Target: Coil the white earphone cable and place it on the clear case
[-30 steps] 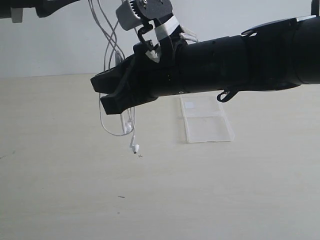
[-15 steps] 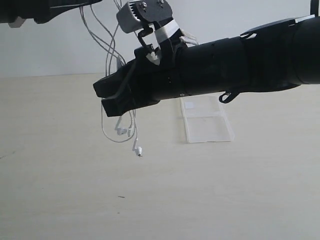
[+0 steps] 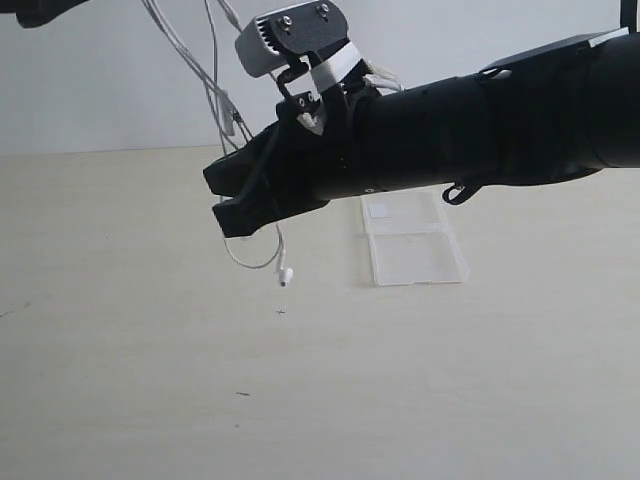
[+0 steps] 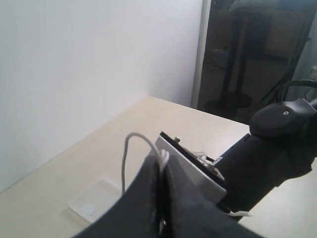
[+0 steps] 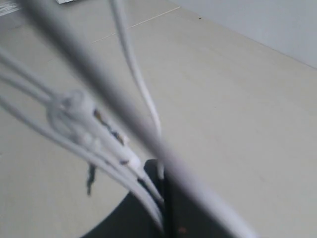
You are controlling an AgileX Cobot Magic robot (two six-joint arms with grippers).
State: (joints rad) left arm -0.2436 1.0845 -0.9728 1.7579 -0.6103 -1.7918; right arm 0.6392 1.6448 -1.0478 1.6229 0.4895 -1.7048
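cable at the right jaws: several strands of the white earphone cable (image 5: pixel 74 113) run into the right gripper (image 3: pixel 224 198); in the right wrist view its dark fingers (image 5: pixel 190 213) look pressed together on them, with only a thin seam between.
cable at the left jaws: the left gripper (image 4: pixel 161 159) has its fingers together, pinching the cable at the tips; a short white arc of wire stands up just beside them.
cable's place: off the table (image 3: pixel 120 380), strung from the top left corner of the exterior view down to the right gripper; below that gripper hangs a short loop ending in one earbud (image 3: pixel 285 276), which is clear of the tabletop.
clear case: the clear case (image 3: pixel 415 245) lies open and flat on the table, partly behind the right arm (image 3: pixel 480 125), to the right of the hanging loop and not touching the cable.
change from half a second ago: the loop hangs shorter and higher; two earbuds showed below the right gripper then, one now; the left arm (image 3: pixel 35 8) has drawn up toward the corner; the right gripper sits slightly further right; the case has not moved.
right arm pose: stretched roughly level from the right edge past the middle, gripper pointing left and a little down, with the wrist camera (image 3: pixel 290 38) on top.
left arm pose: high above the table, with only a dark corner in the exterior view.
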